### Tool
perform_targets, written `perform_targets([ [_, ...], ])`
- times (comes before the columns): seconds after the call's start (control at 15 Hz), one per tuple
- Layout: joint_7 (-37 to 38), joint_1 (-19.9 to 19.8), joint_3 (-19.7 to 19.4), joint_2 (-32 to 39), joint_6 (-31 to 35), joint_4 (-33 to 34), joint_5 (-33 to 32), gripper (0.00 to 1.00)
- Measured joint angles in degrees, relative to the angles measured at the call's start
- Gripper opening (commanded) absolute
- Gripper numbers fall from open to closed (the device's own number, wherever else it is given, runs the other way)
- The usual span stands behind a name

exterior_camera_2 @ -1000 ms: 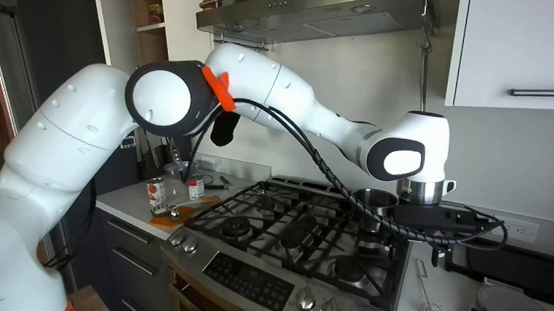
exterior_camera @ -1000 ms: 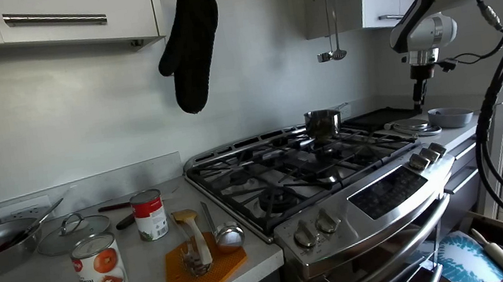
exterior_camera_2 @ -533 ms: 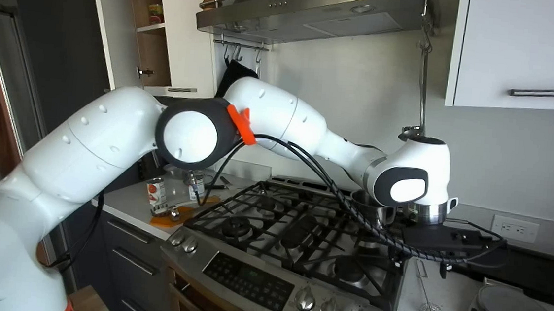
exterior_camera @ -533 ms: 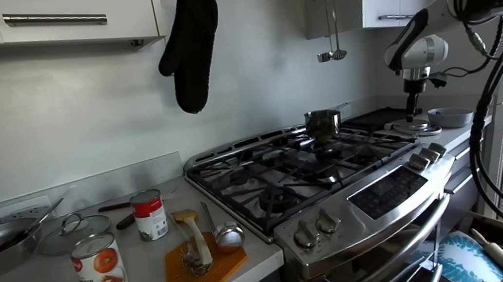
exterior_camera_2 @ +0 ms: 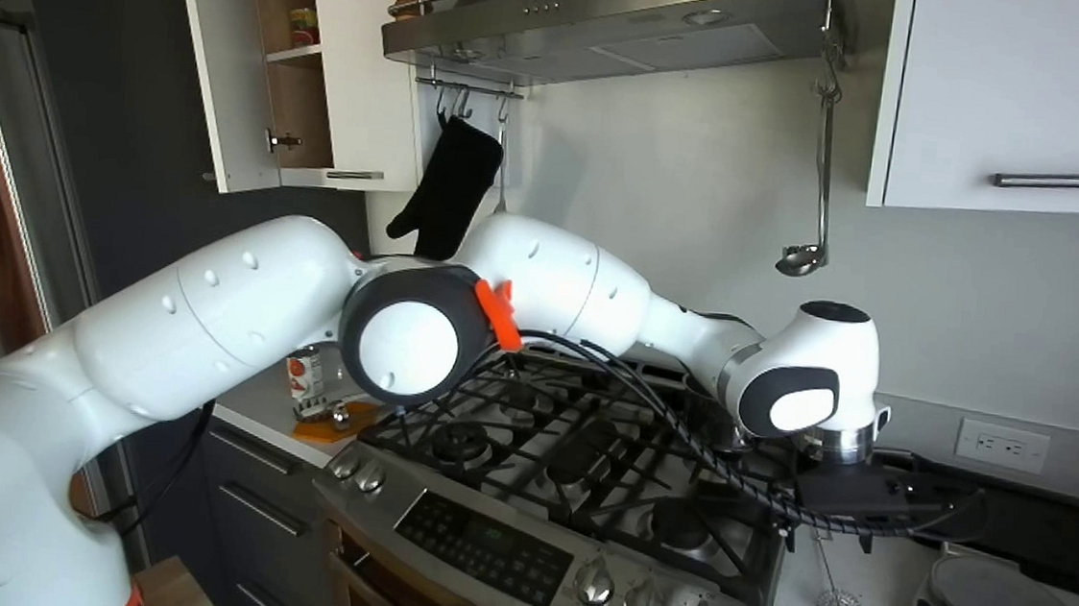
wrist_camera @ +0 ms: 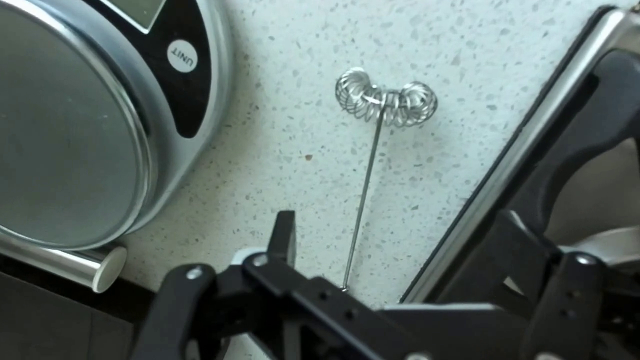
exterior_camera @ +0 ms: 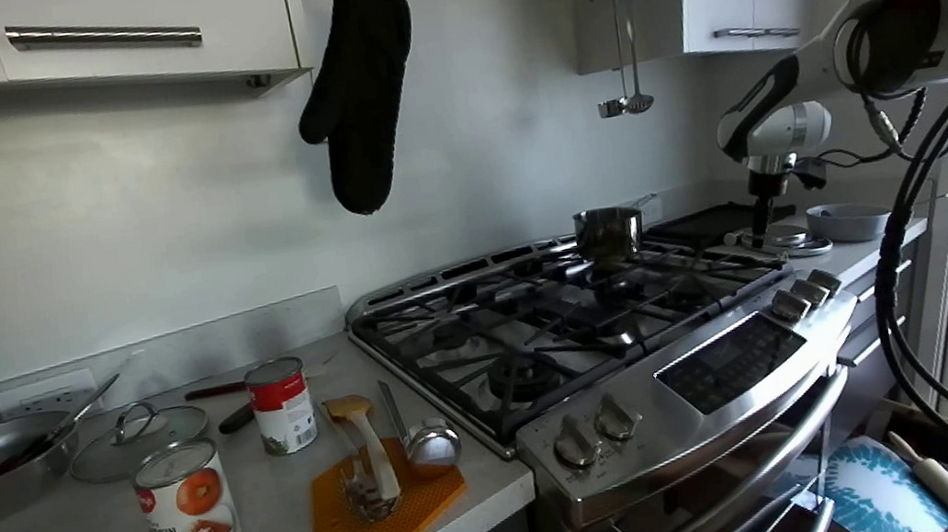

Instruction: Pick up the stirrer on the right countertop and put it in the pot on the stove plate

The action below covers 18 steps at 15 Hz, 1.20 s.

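Firstly, one robot arm (exterior_camera_2: 211,316), white, jointed, seen in both exterior views. One stove plate (exterior_camera: 554,310), steel, with black grates over several burners. One tabletop (wrist_camera: 270,165), pale and speckled, adjoining the stove plate's edge. One kitchen scale (wrist_camera: 60,140), round-topped, button marked UNIT, resting on the tabletop. One pot (exterior_camera: 609,235), small, shiny steel, upright on the rear grates, toward the tabletop side. One pair of fingers (wrist_camera: 284,237), black, parted wide above the tabletop; exact height cannot be told. One stirrer (wrist_camera: 368,175), thin wire with a coiled head, lying on the tabletop between kitchen scale and stove plate; in the wrist view its shaft runs down between the fingers, nearer the one on the scale's side, while the coiled head lies beyond both tips and the lower end is hidden.
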Motion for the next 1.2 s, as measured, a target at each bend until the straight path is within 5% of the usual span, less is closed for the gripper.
perform_targets([
  [0.53, -0.19, -0.09, 2.04, 8.37, 0.02, 11.15, 0.0, 0.98],
  [0.8, -0.19, -0.32, 2.09, 11.56, -0.65, 15.52, 0.0, 0.6],
  [1.2, -0.19, -1.02, 1.99, 14.49, -2.16, 19.2, 0.0, 0.18],
])
